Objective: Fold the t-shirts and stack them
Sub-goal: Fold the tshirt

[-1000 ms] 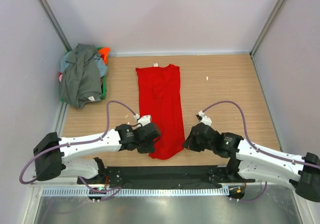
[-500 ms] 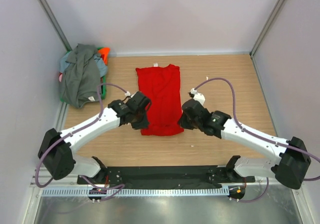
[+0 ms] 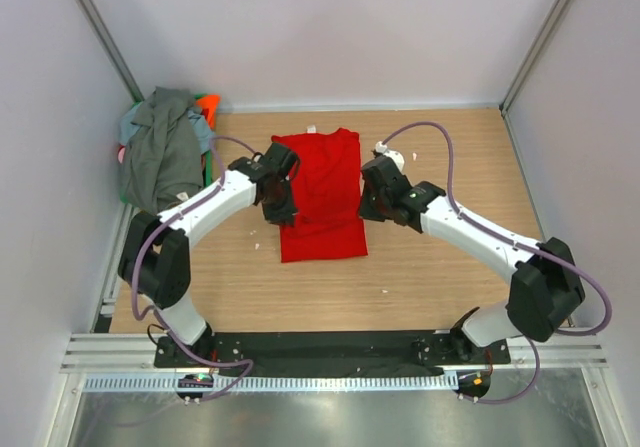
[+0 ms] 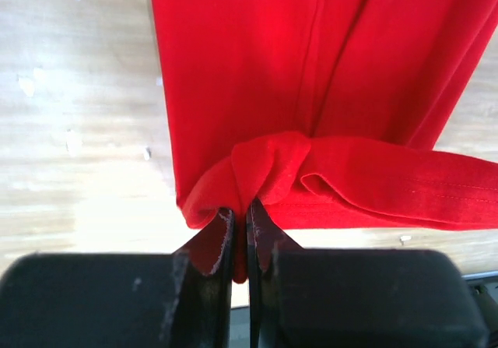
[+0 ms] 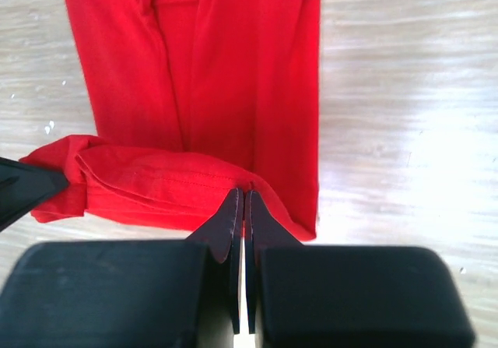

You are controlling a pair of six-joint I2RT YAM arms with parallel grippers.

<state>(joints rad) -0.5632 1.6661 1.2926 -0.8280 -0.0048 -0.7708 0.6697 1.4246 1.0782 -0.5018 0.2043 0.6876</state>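
A plain bright red t-shirt [image 3: 322, 182] lies as a long strip in the middle of the wooden table, collar at the far end. Its near end is doubled over the rest. My left gripper [image 3: 283, 207] is shut on the left corner of the raised hem [image 4: 257, 169]. My right gripper [image 3: 366, 205] is shut on the hem's right corner [image 5: 194, 181]. In the left wrist view the left gripper [image 4: 241, 212] pinches red cloth between its fingers. The right wrist view shows the right gripper [image 5: 243, 195] nipping the hem's edge. More t-shirts sit in a heap [image 3: 160, 157] at the back left.
A dark grey shirt tops the heap, with orange [image 3: 208, 102], light blue and green [image 3: 210, 182] cloth showing at its edges. Walls and metal posts close the table's left, right and far sides. Small white scraps [image 3: 414, 155] dot the wood.
Both grippers have moved from the table's near edge towards the far end, carrying the red shirt's hem over its body. The shirt now covers a shorter stretch.
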